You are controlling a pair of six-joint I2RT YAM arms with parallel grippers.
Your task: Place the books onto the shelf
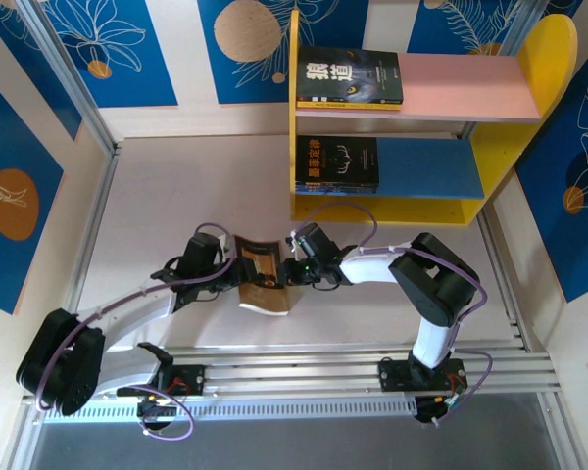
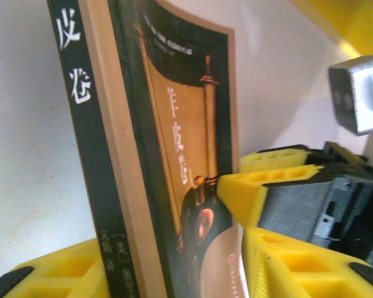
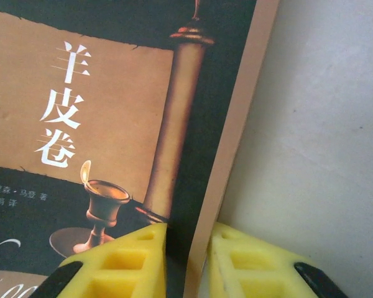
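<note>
I see the brown book [image 1: 260,272] held in front of the shelf [image 1: 500,147], the left claw [image 2: 174,273] closing around one edge, the right claw [image 3: 188,239] pinching the opposite edge. Two dark books [image 1: 351,76] lie flat on the shelf.

The shelf [image 1: 392,208] stands at the far right of the table [image 1: 176,196]. The first book [image 1: 350,76] lies at the left end of its upper board [image 1: 465,86] — the second book [image 1: 336,164] lies below it, at the left end of the lower board [image 1: 426,166]. Before the shelf, the third book [image 1: 260,274] sits between the grippers: the left gripper [image 1: 227,262] is closing around its left edge, the right gripper [image 1: 292,262] pinches its right.
</note>
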